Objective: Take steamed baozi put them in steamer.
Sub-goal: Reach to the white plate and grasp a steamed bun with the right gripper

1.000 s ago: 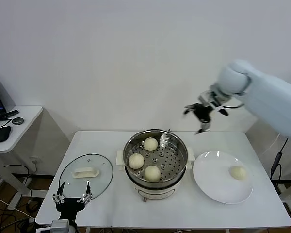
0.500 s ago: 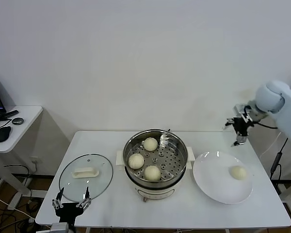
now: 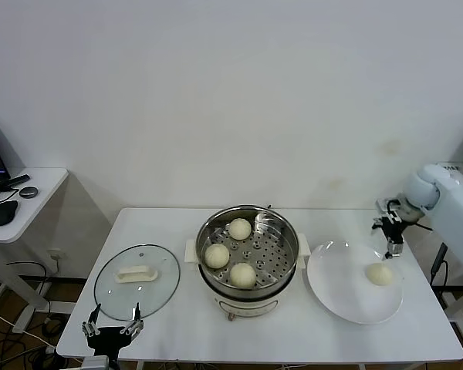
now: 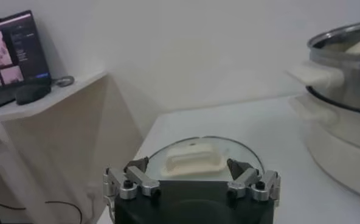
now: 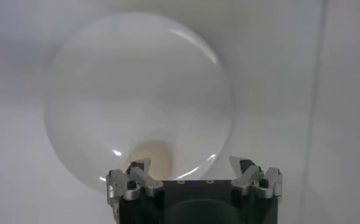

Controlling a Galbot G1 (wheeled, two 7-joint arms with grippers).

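The steamer [image 3: 248, 284] stands mid-table, its perforated tray holding three cream baozi [image 3: 239, 228] [image 3: 216, 255] [image 3: 242, 274]. One more baozi [image 3: 380, 274] [image 5: 149, 154] lies on the right side of the white plate [image 3: 341, 289] [image 5: 119, 79]. My right gripper [image 3: 390, 233] [image 5: 193, 170] hovers open and empty above the plate's far right edge, just behind that baozi. My left gripper [image 3: 113, 324] [image 4: 191, 173] is open and empty low at the table's front left corner, before the glass lid.
A glass lid [image 3: 136, 279] [image 4: 201, 159] with a white handle lies left of the steamer. A side desk [image 3: 32, 202] at far left carries a mouse and a laptop. The table's front edge [image 3: 293, 356] runs close below the plate.
My right arm has swung from high behind the steamer rightwards and down to the plate's far right edge. The left gripper has sunk slightly lower at the front left.
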